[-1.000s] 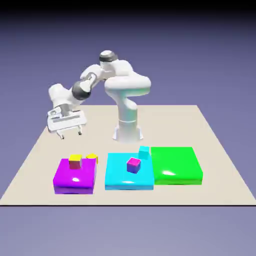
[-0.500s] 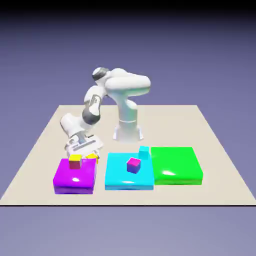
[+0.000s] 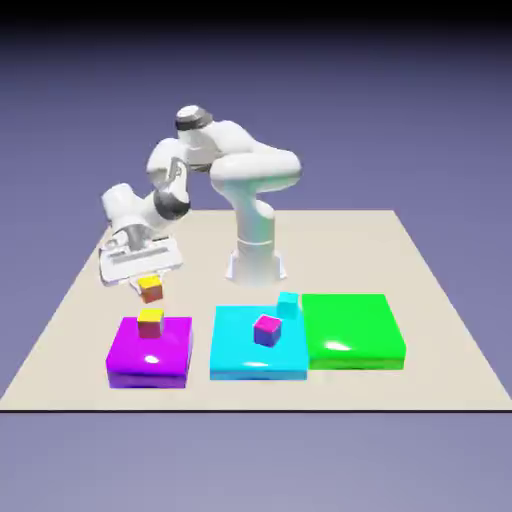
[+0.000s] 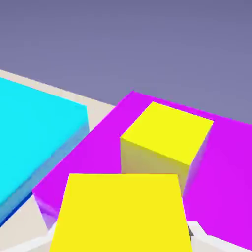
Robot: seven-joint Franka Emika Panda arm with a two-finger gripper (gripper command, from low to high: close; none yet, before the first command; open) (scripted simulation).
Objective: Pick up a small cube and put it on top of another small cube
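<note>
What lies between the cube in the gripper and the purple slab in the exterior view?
The other yellow-topped cube, resting on the slab, below the held cube.

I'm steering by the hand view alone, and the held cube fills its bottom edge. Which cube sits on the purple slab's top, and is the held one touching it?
Observer: No contact: in the exterior view the held cube hangs above the yellow-topped cube on the purple slab, with a gap between.
Operator: Anything on the cyan slab?
Observer: Yes, a magenta-topped cube.
Operator: And beyond it?
Observer: A green slab, on the exterior view's right.
</note>
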